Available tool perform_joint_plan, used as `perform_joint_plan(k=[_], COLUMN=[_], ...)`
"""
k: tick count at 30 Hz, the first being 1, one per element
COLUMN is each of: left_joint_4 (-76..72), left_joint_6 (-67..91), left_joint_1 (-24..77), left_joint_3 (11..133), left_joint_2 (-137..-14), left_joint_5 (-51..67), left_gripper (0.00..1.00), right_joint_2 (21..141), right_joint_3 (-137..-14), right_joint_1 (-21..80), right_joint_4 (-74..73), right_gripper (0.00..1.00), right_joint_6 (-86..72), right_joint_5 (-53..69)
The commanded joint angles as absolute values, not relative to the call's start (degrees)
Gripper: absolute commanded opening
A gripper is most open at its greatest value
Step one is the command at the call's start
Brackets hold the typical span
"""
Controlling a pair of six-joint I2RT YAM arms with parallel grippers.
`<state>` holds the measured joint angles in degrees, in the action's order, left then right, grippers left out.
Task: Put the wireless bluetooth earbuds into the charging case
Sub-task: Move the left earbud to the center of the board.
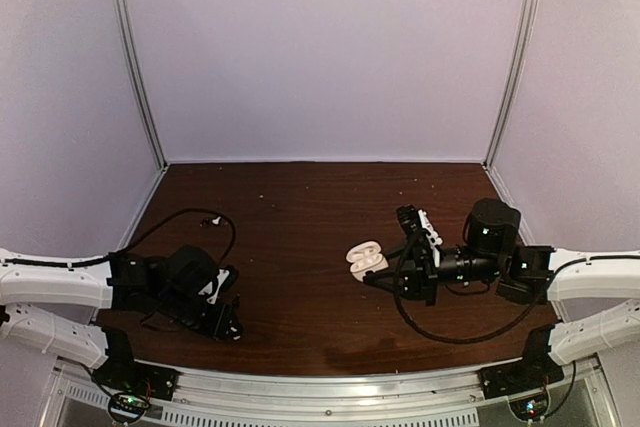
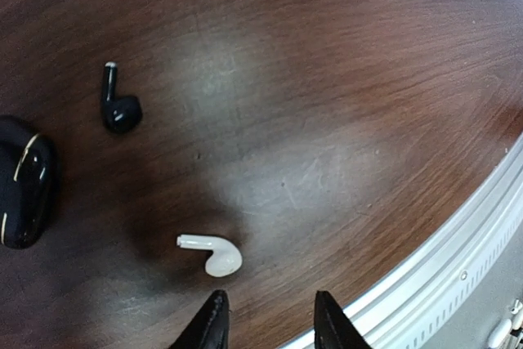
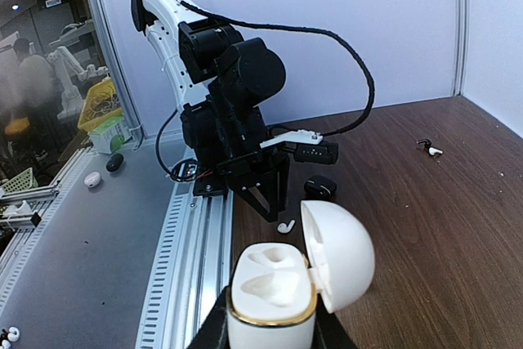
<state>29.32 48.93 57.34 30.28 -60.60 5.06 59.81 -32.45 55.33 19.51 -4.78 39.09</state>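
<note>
Lying near front rail: white earbud

My left hand is cropped by the bottom edge, so only its fingertips show. The black case runs off the left edge. The white case has its base cut off and hides most of my right hand.

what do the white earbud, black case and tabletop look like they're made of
White earbud: likely smooth glossy plastic, soft highlights on its bulb.
Black case: probably glossy plastic, sharp reflections, thin gold-coloured line.
Tabletop: dark wood or wood-look laminate, visible grain, fine scratches, dull sheen.
</note>
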Motion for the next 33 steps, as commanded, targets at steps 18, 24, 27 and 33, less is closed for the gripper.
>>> perform_joint_plan(k=[18, 24, 27, 33], left_joint_4=[20.5, 13.0, 9.6, 3.1], left_joint_6=[52.1, 51.5, 51.2, 47.1], left_joint_1=[59.2, 59.2, 58.9, 58.5], left_joint_3=[32.0, 34.6, 37.2, 44.1], left_joint_2=[-73.4, -78.8, -83.0, -87.2], left_joint_5=[3.6, 4.0, 4.6, 5.8], left_gripper=[0.32, 0.32, 0.34, 0.42], right_joint_2=[59.1, 58.9, 58.7, 58.3], right_joint_3=[-31.7, -31.5, -31.5, -31.4], right_joint_1=[55.6, 55.6, 55.6, 55.6], right_joint_4=[19.9, 19.9, 20.0, 19.9], right_gripper=[0.04, 0.04, 0.04, 0.04], right_joint_6=[-4.8, -4.7, -4.9, -4.9], right_joint_5=[37.1, 36.9, 36.8, 36.8])
